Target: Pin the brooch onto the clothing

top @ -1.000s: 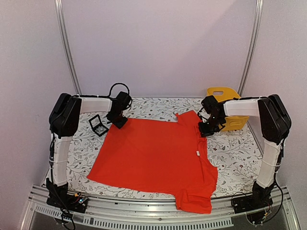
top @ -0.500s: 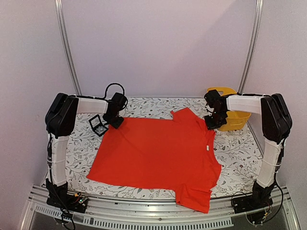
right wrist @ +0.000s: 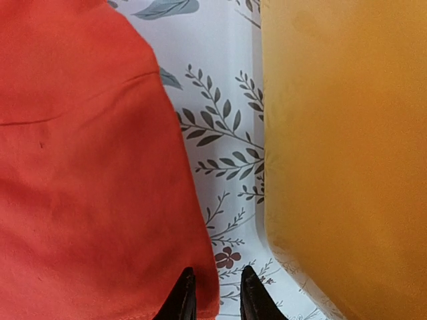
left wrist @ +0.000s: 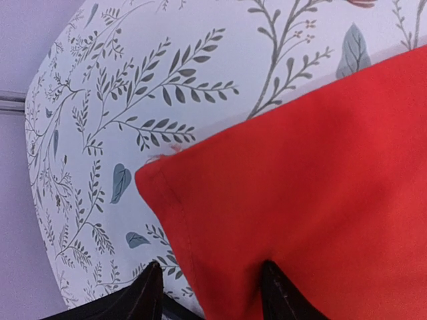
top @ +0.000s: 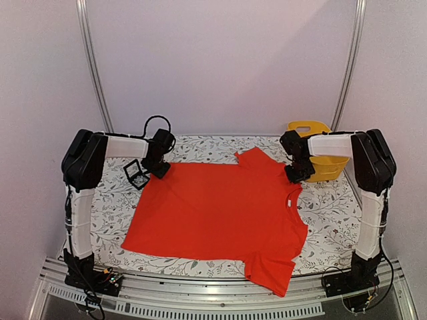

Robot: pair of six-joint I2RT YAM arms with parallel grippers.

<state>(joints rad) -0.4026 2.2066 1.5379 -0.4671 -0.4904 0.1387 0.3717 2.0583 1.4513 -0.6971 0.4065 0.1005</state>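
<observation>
The shirt (top: 213,213) lies flat on a leaf-printed cloth (top: 327,207). Its long axis runs across the table, with the neck toward my right arm, the bottom hem toward my left, and one sleeve far and one near. It is plain red-orange knit with stitched, folded hems.

Just off the shirt's far hem corner sits a small black square box (top: 137,175). A yellow basket (top: 327,167) of smooth plastic stands just past the shirt's far right edge, crowding that side.

My left pincer (top: 160,168) is at the far hem corner with its fingers (left wrist: 150,297) well apart. One tip is off the shirt and the other is on it, so they straddle the hem without clamping it.

My right pincer (top: 297,175) is at the shirt's far right edge, between shirt and basket. Its fingers (right wrist: 183,300) are nearly together, with a slim gap at the hem where printed cloth shows through. I cannot make out the brooch.
</observation>
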